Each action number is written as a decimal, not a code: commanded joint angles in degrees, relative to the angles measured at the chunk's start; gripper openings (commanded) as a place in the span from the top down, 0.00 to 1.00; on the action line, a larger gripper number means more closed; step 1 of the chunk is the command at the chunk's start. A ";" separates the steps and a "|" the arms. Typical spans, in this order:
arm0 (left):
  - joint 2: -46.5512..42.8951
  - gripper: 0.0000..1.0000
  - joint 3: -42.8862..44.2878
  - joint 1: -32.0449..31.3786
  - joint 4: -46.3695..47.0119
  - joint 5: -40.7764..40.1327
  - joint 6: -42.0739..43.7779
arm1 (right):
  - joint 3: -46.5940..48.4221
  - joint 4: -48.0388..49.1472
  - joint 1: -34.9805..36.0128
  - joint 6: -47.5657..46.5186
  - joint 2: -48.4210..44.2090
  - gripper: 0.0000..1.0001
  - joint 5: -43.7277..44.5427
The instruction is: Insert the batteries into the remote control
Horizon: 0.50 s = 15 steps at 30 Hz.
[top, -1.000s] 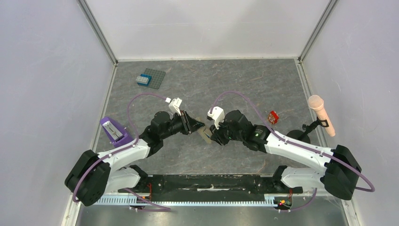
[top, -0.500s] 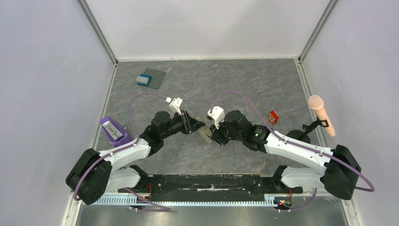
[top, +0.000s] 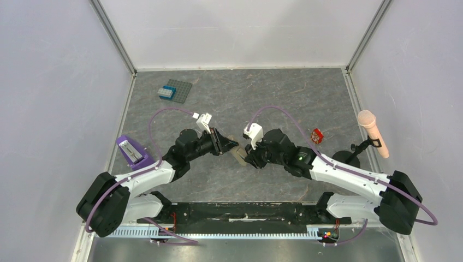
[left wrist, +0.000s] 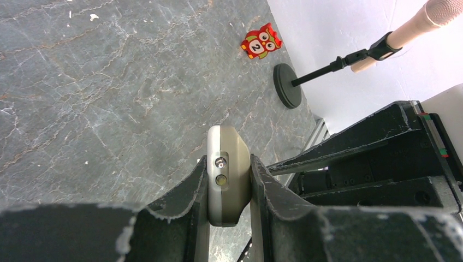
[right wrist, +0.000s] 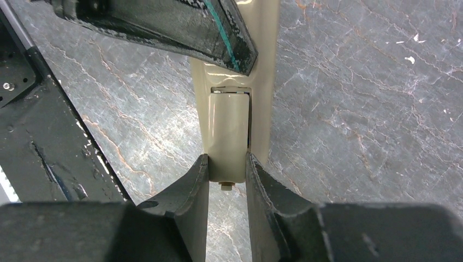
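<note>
Since one second earlier, the right arm (top: 338,172) has shifted slightly. Its white wrist camera housing (top: 254,131) sits a little further right, and its shoulder block is nearer the right edge of the top view. The left arm (top: 147,174) and the remote control (top: 239,155) are unchanged, as far as the top view allows.

Nearest, both arm bases are bolted at the near edge of the table (top: 284,98). The arms reach inward and meet at mid-table with the remote control between them.

The left gripper (left wrist: 229,165) is closed on one end of the remote control, a finger pressed against each long side. The end face toward the left wrist camera carries two small round emitters. The handset is clear of the table surface in this view.

The right gripper (right wrist: 226,160) is closed on the opposite end. Its fingers (right wrist: 199,180) clamp a raised cream panel set lengthwise into the handset's body (whether this is a separate cover cannot be told). One left finger crosses the top of the right wrist view, against the handset.

A purple holder (top: 132,151) sits to the left, beside the left forearm. On the right are a microphone (top: 373,132) on a black round-based stand and, just beyond the right forearm, a small red owl figure (top: 317,135) lying flat.

Farthest, at the back left, a blue brick (top: 166,92) sits on a grey studded plate (top: 181,89).
</note>
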 commanded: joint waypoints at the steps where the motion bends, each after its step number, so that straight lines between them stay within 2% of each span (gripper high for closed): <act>1: 0.15 0.98 1.17 -0.61 4.35 -0.42 -1.97 | -0.18 4.80 0.26 -0.27 -2.25 0.83 -0.98; 15: 0.81 0.98 1.60 -0.62 4.34 0.51 -1.79 | 1.33 3.80 0.29 -0.95 -0.12 0.83 1.81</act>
